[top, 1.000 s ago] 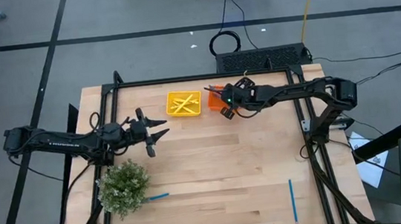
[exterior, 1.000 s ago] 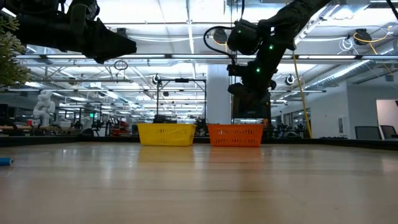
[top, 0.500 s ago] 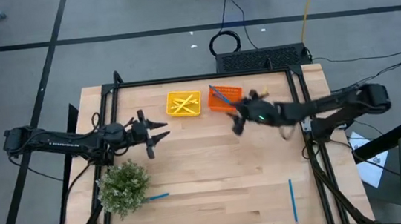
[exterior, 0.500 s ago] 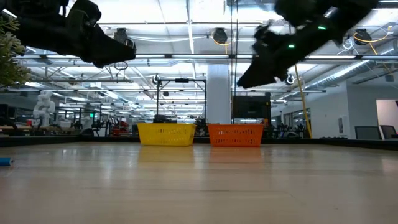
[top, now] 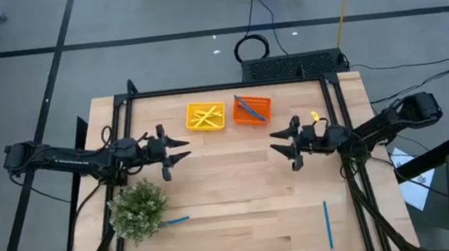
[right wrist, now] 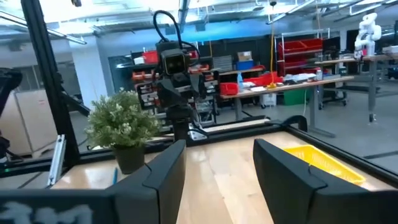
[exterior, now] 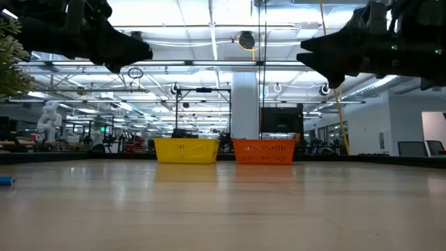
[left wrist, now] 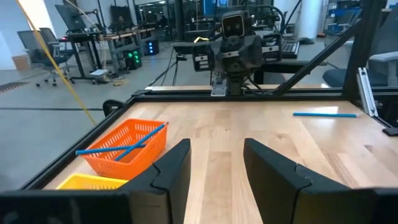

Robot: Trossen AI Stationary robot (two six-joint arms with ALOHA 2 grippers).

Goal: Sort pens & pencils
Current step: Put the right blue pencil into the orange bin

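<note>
On the high view you see the wooden tabletop with both arms held above it, facing each other. Your left gripper is in the left-centre of the frame, just above the green plant. Its jaws are released and they grasp nothing. Your right gripper is in the right-centre of the frame, below and to the right of the orange tray. Its jaws are also parted and they are empty; in the right wrist view the two dark fingers stand apart with bare wood between them.

The pens and pencils are in several places. Yellow pencils lie crossed inside the yellow tray, at the upper centre of the frame. Blue pens lie inside the orange tray, just beside the yellow one on its right; in the left wrist view you see them resting across its rim. One blue pen lies loose on the wood at the lower right of the frame, almost vertical. Another short blue piece shows at the lower left, just beside the plant on its right.

In the low view both trays stand side by side at the far edge, and both grippers hang high above the wood.
</note>
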